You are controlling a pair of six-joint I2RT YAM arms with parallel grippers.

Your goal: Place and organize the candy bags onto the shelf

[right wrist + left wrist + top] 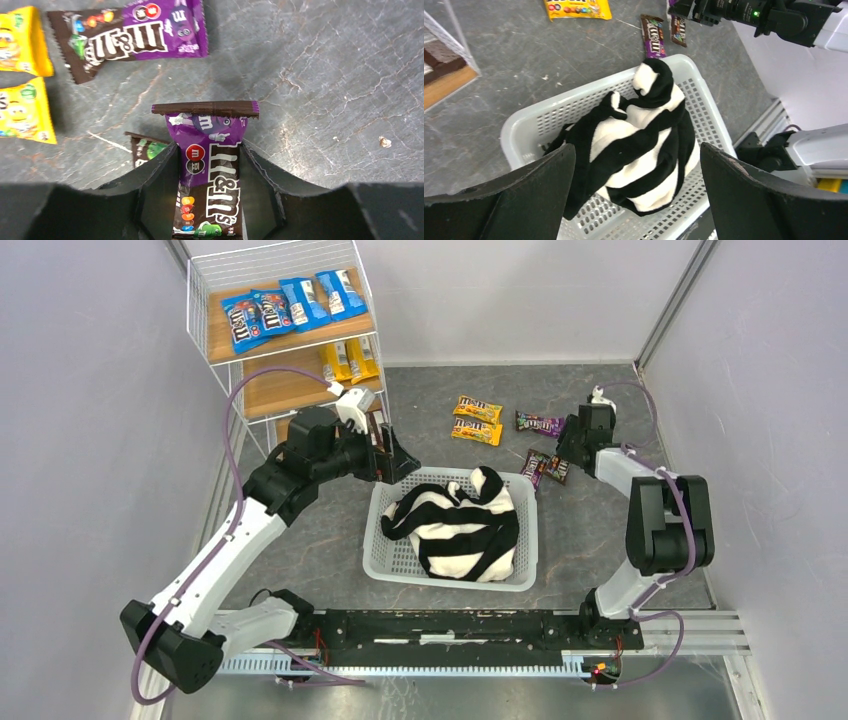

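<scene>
Currently the shelf [215,340] holds candy bags [303,302], the basket [528,540] a cloth [460,530]

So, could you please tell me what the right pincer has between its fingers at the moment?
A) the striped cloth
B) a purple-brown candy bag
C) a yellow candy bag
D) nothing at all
B: in the right wrist view, the right pincer has its fingers pressed against both long edges of a purple-brown candy bag, while the yellow bags lie off to one side, untouched.
</scene>
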